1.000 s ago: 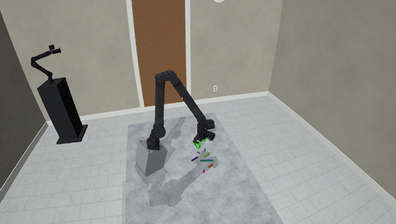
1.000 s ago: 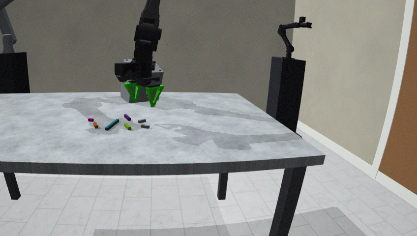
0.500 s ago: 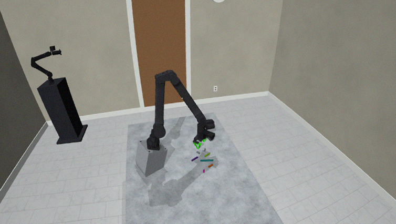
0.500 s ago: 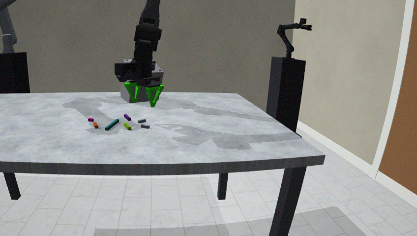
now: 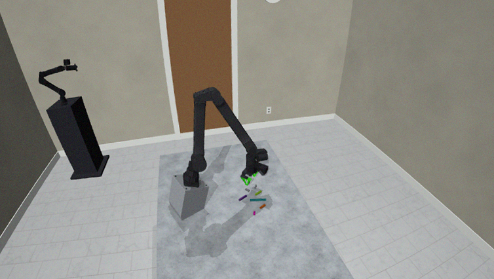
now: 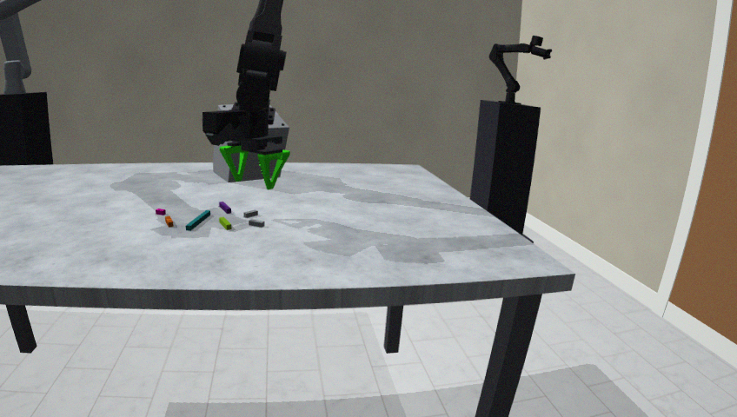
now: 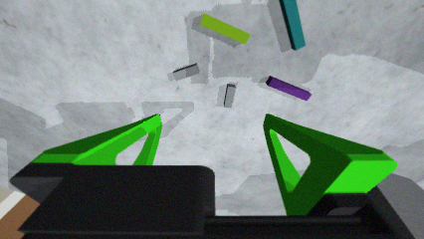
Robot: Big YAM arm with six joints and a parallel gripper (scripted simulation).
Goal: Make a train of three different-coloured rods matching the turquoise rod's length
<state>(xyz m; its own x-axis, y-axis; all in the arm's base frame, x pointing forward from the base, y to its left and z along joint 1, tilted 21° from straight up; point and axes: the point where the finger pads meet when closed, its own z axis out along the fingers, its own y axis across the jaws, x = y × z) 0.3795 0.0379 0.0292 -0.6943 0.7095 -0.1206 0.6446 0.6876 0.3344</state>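
Note:
My gripper (image 5: 249, 180) (image 6: 254, 183) (image 7: 212, 119) is open and empty, hovering above the table (image 6: 361, 258) just behind the rods. In the wrist view, two short grey rods (image 7: 185, 72) (image 7: 229, 95) lie just ahead of the fingertips, with the purple rod (image 7: 289, 88) to the right. The lime rod (image 7: 225, 28) and the turquoise rod (image 7: 293, 22) lie farther ahead. In the exterior view the rods lie apart: magenta (image 6: 160, 210), orange (image 6: 169, 221), turquoise (image 6: 197, 219), purple (image 6: 224, 207), lime (image 6: 224, 222), grey (image 6: 250, 213) and grey (image 6: 256, 222). None touch end to end.
The arm's grey base block (image 5: 189, 198) (image 6: 222, 170) stands on the table behind the rods. A black pedestal with a small arm (image 6: 504, 155) (image 5: 76, 142) stands off the table. The table's front edge (image 6: 284, 297) is well clear of the rods.

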